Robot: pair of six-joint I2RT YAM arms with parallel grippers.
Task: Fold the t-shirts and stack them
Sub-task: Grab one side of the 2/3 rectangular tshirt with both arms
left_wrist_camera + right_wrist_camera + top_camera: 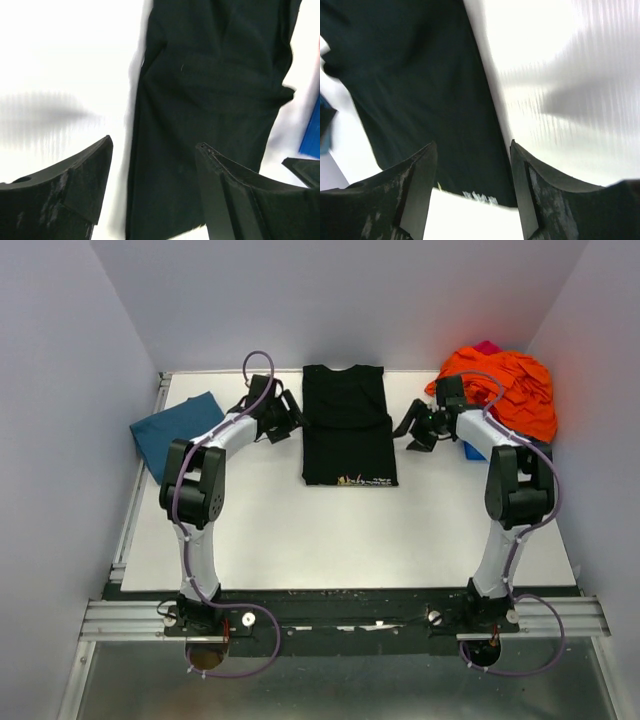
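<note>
T-shirts are the job, and one lies between the arms. The left hand [283,418] and the right hand [415,430] both stand with fingers spread wide and nothing between them. Each wrist view shows only cloth and bare surface through the gap. They hang just beside the long edges of the black t-shirt [345,425], one on each side. That suits a matched pinch on both edges for a fold, I judge.

The soft, plain black t-shirt lies flat in the far middle of the white tabletop [330,530]. Its sides are tucked into a narrow oblong, and a thin strip of print shows at the near hem.

Well apart at the left edge rests the folded teal-blue t-shirt [178,432], probably the base for stacking.

In the far right corner sits a crumpled orange cloth heap [510,390]. A small blue object [472,451] peeks from under it beside the right arm. Whether it is a container, or what it holds, cannot be told.
</note>
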